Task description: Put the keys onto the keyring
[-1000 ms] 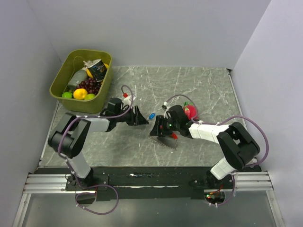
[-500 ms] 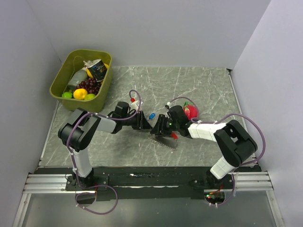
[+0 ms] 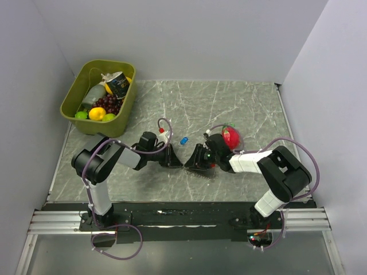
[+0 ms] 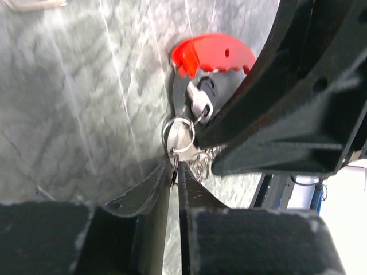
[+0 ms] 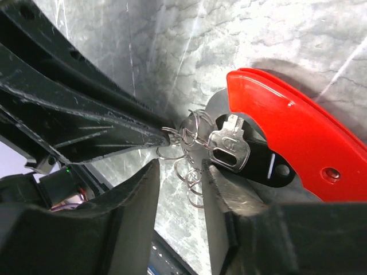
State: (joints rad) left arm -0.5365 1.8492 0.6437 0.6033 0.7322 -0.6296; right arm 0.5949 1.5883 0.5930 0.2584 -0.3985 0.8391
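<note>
Grey marbled tabletop carried the keyring near its middle, toward the near edge, lying flat between the two arms. Its red clip curved around a black tag, and a silver key sat against that tag, seemingly already threaded onto the bunch of rings.

The left gripper came in low from the left with its jaws nearly together, pinching the edge of one ring at the very tips. The right gripper faced it from the right, fingers partly apart and straddling the loose rings; it clamped nothing that I could see.

The blue key lay loose on the table just far of both grippers, apart from the keyring. A red toy fruit sat to the right of it, and a green bin of fruit stood at the far left.

By my reading the task was early: one key looked attached, a ring was being gripped to open it, and the blue key was yet to be picked up and threaded.
</note>
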